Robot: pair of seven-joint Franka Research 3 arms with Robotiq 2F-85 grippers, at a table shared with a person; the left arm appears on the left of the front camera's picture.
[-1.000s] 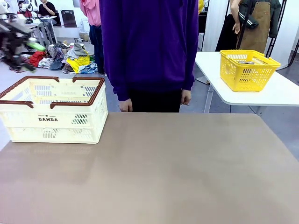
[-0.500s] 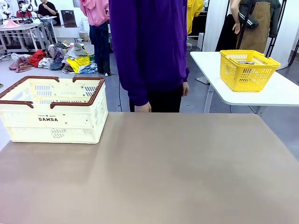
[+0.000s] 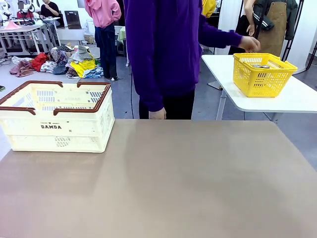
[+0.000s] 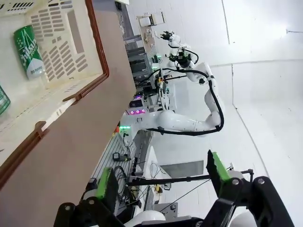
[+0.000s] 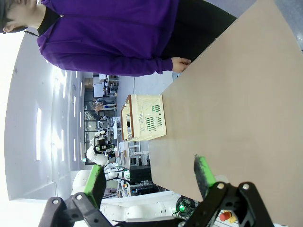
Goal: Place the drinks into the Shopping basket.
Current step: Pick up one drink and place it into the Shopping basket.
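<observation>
A: Left end effector [image 4: 161, 182]?
B: Fingers spread wide, empty, touching nothing, clear of the Shopping basket [image 4: 61, 56].
A: Right end effector [image 5: 149, 179]?
B: Released too, empty, over the brown worktop [image 5: 236, 94].
A: Task items?
B: Green can [image 4: 28, 45] lying inside the basket, second green can [image 4: 2, 100] cut off by the frame edge. Person's hand [image 3: 249, 43] at the yellow basket [image 3: 262, 79] on the white worktop [image 3: 297, 99].

Nothing is standing between the left gripper's [image 4: 161, 175] spread fingers. Ahead of it, the cream-white slotted plastic crate with the dark brown rim [image 4: 97, 47] is lying open-topped, with a green can [image 4: 28, 52] taking up floor space inside. Ahead of the right gripper [image 5: 149, 174], the brown tabletop [image 5: 236, 94] is stretching bare, and the person's hand [image 5: 181, 64] is resting at its far edge.
</observation>
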